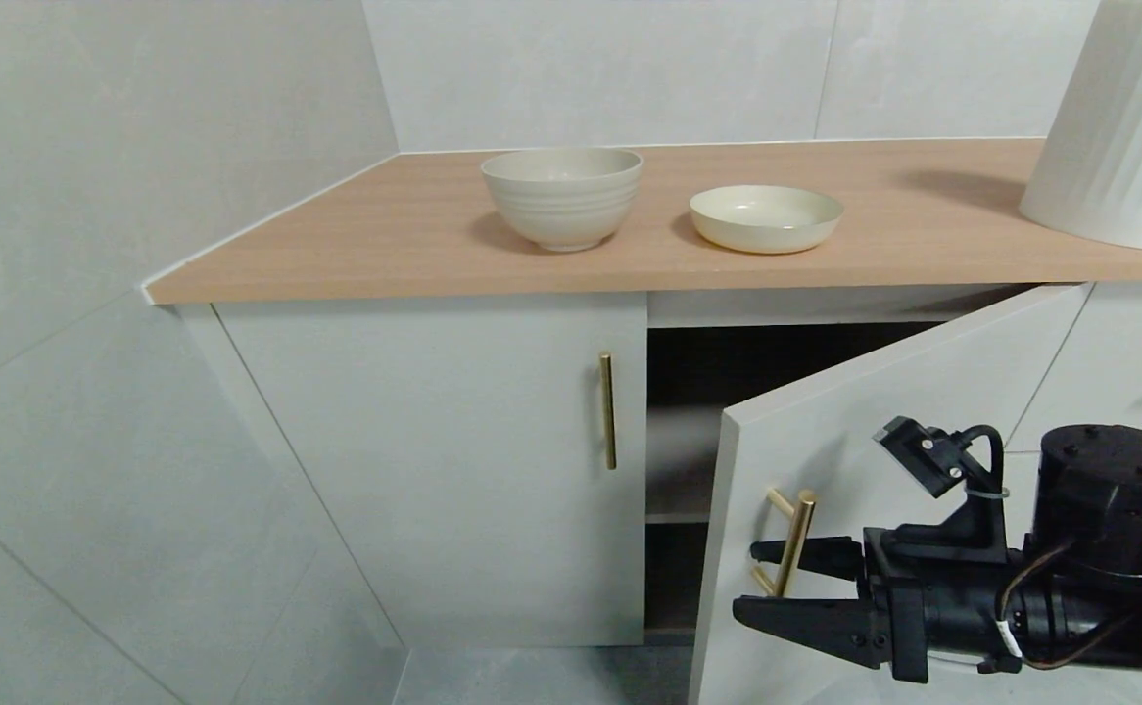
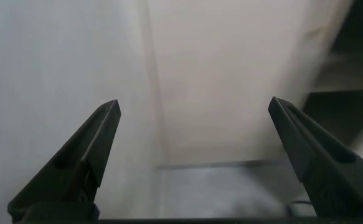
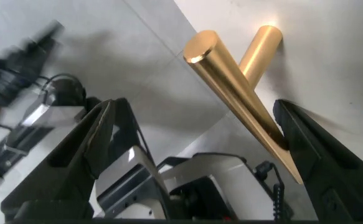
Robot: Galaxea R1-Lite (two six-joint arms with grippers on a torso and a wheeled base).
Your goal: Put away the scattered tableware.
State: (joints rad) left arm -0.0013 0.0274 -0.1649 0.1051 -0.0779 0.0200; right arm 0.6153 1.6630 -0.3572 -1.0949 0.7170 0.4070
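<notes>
Right gripper [image 1: 772, 586], jaws wide, straddles brass handle [image 1: 792, 541] of half-open cabinet door [image 1: 884, 392]; door-opening step looks done, next likely left gripper reaches for left door's handle.

countertop [image 1: 385, 235]: matt wood grain | bowl [image 1: 561, 196]: smooth, glazed | door handle [image 3: 231, 81]: satin brass-coloured metal

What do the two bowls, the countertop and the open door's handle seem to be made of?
Deep bowl: cream glazed ceramic or melamine; soft sheen, ribbed side.
Shallow bowl: the same look, highlight inside.
Countertop: matte wood-look laminate, likely; even grain.
Door handle: brass-coloured metal, brushed; bright highlights along the bar.
</notes>
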